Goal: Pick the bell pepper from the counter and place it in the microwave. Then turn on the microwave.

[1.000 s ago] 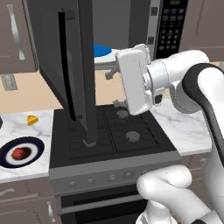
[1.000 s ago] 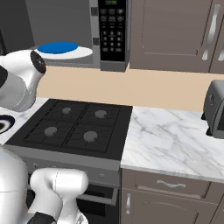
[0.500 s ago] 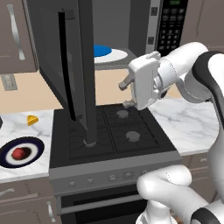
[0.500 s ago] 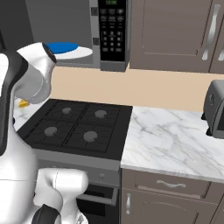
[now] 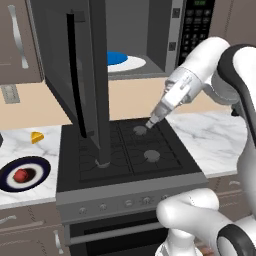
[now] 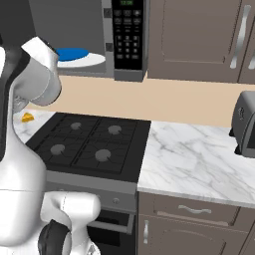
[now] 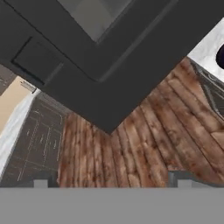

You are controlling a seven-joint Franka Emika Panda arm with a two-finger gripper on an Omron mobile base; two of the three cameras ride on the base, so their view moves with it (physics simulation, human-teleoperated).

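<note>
Clearly the pepper is not yet picked up, so the step in hand is the approach. The bell pepper [image 5: 21, 175] lies on a dark-rimmed plate [image 5: 40, 164], which stands on the worktop [image 5: 20, 145] at the left of the stovetop [image 5: 125, 150], with a small yellow wedge [image 5: 36, 137] a little behind it. The claw [image 5: 150, 122] hangs over the rear burners, well apart from the pepper; in the hand view its two dark tips [image 7: 40, 180] stand far from each other with nothing between them, so it is wide open and empty.

The microwave [image 5: 150, 35] above the stove has its door [image 5: 85, 85] swung fully out, and this door stands between the claw and the plate. I judge that this is the main difficulty. To do the step well, the arm should probably pass in front of or under the door's lower edge, not straight across, because a direct sweep could strike the door.

Over the plate, the claw should come down from above with the tips on both sides of the pepper, centred on it. The pepper is small and round, so it may roll away if one tip touches first. The plate rim must stay outside the tips. The white turntable [image 5: 125, 61] inside has a blue plate on it.
</note>
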